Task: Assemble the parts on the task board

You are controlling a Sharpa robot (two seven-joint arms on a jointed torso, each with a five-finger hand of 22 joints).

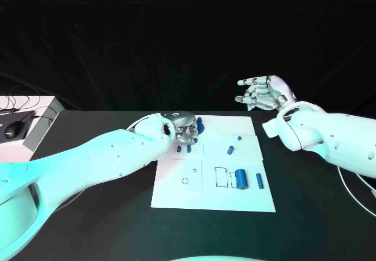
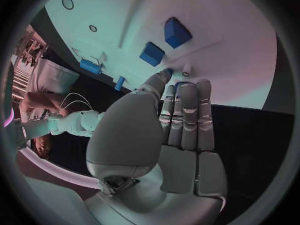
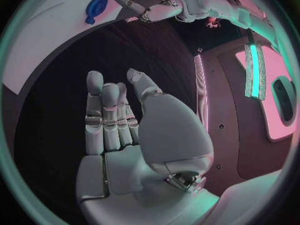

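The white task board [image 1: 211,187] lies in the middle of the black table. My left hand [image 1: 182,126] hovers over its far left corner with curled fingers [image 2: 187,110] and holds nothing. A round blue part [image 1: 199,126] sits just to the right of that hand, apart from it [image 3: 95,6]. Two small blue blocks [image 2: 177,31] [image 2: 152,53] lie on the board beyond the fingertips. Further blue parts lie mid-board [image 1: 230,149] and near the right side [image 1: 242,179]. My right hand [image 1: 262,93] is raised beyond the board's far right corner, fingers apart [image 3: 109,115], with nothing in it.
A white box [image 1: 35,117] with a black mouse [image 1: 14,130] and cables stands at the table's left edge. A thin cable [image 1: 356,185] hangs along my right arm. Bare black table surrounds the board [image 3: 50,30] on the near and right sides.
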